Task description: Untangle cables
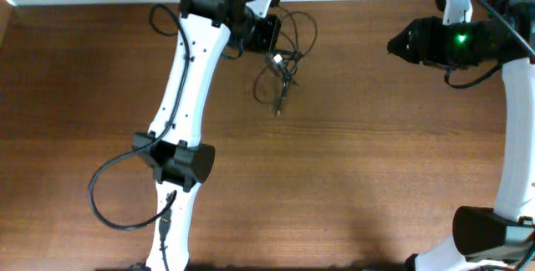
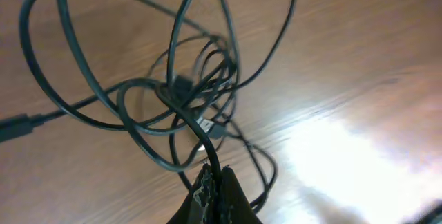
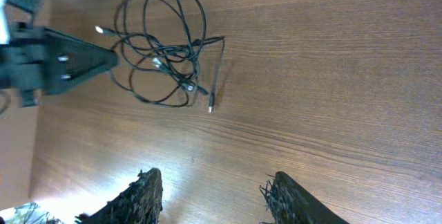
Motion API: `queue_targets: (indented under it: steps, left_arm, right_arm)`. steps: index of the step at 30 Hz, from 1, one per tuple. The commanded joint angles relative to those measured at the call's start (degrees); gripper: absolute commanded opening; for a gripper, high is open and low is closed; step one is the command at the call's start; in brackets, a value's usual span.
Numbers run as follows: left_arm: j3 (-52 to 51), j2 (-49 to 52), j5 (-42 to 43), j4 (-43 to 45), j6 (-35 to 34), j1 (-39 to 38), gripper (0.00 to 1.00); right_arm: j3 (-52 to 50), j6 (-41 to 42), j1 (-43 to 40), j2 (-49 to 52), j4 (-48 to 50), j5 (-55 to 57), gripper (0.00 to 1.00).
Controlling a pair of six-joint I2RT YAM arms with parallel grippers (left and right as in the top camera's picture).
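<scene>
The cables (image 1: 286,60) are thin black cords bunched in a loose knot with several loops at the far middle of the table. My left gripper (image 1: 269,38) is shut on one strand at the knot's edge. In the left wrist view the jaws (image 2: 215,177) pinch a cable, with the knot (image 2: 186,96) and its loops spread beyond them. A plug end (image 1: 278,109) trails toward the table's middle. My right gripper (image 3: 214,186) is open and empty, well away from the cables (image 3: 166,51), above bare wood; it shows at the far right in the overhead view (image 1: 397,47).
The wooden table (image 1: 351,171) runs under both arms. The left arm's thick black cable (image 1: 117,196) loops near its elbow at the front left. The right arm's base (image 1: 493,229) stands at the front right.
</scene>
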Motion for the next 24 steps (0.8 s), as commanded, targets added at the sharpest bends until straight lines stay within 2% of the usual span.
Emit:
queue_targets:
  steps: [1, 4, 6, 10, 11, 14, 17, 19, 21, 23, 24]
  left_arm:
    - [8.13, -0.74, 16.09, 0.07, 1.75, 1.51, 0.0]
    - [9.51, -0.74, 38.4, 0.92, 1.75, 6.12, 0.0]
    - [9.51, -0.74, 46.51, 0.94, 1.75, 8.22, 0.0]
    - [9.51, -0.74, 47.01, 2.05, 1.7, 8.2, 0.0]
    - [9.51, -0.74, 47.69, 2.25, 1.66, 8.13, 0.0]
    - [9.51, -0.74, 59.78, 4.22, 1.25, 8.2, 0.0]
    - [9.51, -0.74, 69.79, 6.78, -0.81, 10.25, 0.0]
    - [9.51, -0.74, 70.49, 9.4, -8.04, 14.32, 0.0]
    - [9.51, -0.85, 70.49, 11.61, -11.56, 16.22, 0.0]
    - [9.51, -1.42, 70.47, 17.38, -16.37, 18.4, 0.0]
    - [9.51, -1.64, 70.47, 19.76, -17.68, 19.52, 0.0]
  right_arm:
    - [-0.15, -0.61, 4.85, 3.37, 1.01, -0.24, 0.51]
    - [-0.15, 3.1, 12.63, 6.82, 9.75, -4.31, 0.5]
    - [-0.15, 13.03, 15.47, 10.05, 17.92, -4.76, 0.5]
    - [-0.15, 18.62, 20.33, 13.18, 25.99, -9.25, 0.51]
    - [-0.15, 22.73, 21.68, 13.88, 28.65, -8.24, 0.5]
    - [-0.15, 32.0, 23.06, 16.04, 31.56, -1.7, 0.5]
    - [-0.44, 32.61, 23.02, 18.25, 28.76, 2.75, 0.5]
    - [-0.44, 30.51, 22.91, 18.36, 26.1, 7.89, 0.5]
    - [-0.44, 29.18, 22.91, 18.36, 24.59, 11.43, 0.5]
    - [-0.44, 27.82, 22.67, 18.51, 21.49, 15.8, 0.5]
    - [-0.44, 27.06, 22.16, 18.73, 19.37, 17.03, 0.45]
